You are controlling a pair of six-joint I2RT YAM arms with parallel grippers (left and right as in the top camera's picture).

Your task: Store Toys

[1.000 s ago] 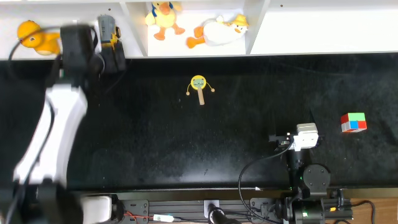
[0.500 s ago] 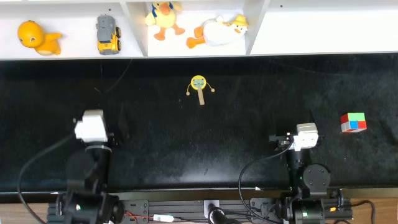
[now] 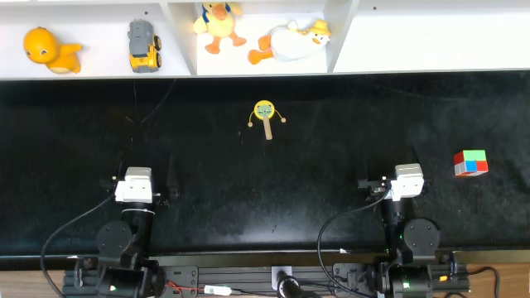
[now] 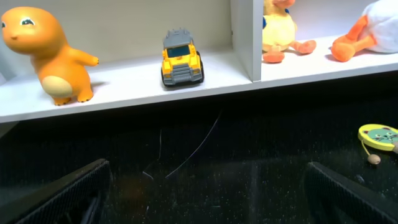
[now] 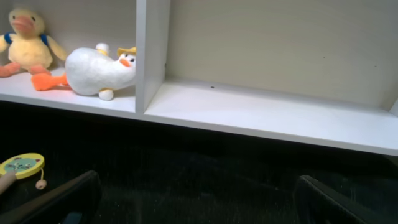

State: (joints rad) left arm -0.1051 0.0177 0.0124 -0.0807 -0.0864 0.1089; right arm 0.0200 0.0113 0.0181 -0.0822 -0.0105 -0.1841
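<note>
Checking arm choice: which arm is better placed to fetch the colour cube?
Right, likely: the cube lies near the right arm; the left arm stands far across the table.

My left wrist view: rattle drum [image 4: 379, 135] and white goose plush [image 4: 382, 22] both run off the edge, drum's handle cut away.

black worktop [image 3: 265, 190] and a rail [image 3: 248, 271]
the black worktop is flecked with pale specks; the dark rail runs just beside the worktop's near edge.
</note>
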